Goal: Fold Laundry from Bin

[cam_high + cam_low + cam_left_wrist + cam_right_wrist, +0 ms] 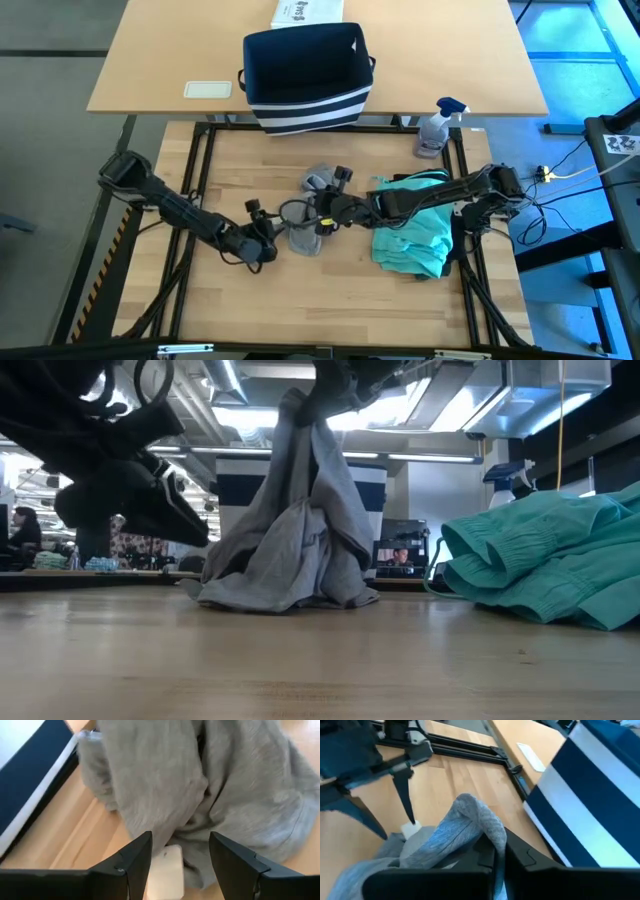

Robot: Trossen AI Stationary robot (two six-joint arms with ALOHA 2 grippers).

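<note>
A grey garment (306, 238) hangs from my right gripper (325, 217), which is shut on it above the middle of the table. Its lower part is heaped on the wood (285, 585). My left gripper (180, 862) is open, low over the table, just left of the heap. Its two fingers stand on either side of a small white tag (165, 870) at the garment's near edge; I cannot tell whether they touch it. A teal garment (415, 235) lies crumpled under my right arm. The navy bin (305, 75) with white stripes stands on the far table. My right gripper pinches a bunched fold (470, 815) at the top of the grey garment between its two shut fingers. The fingers come slanting down from the table's right side. The garment hangs slack below them in a cone, and its lower end (290, 595) rests on the table.
A spray bottle (440, 125) stands at the far right of the work table. A white printed box (305, 12) and a flat pale pad (208, 89) lie on the far table beside the bin. Bare wood stretches along the near edge (330, 310).
</note>
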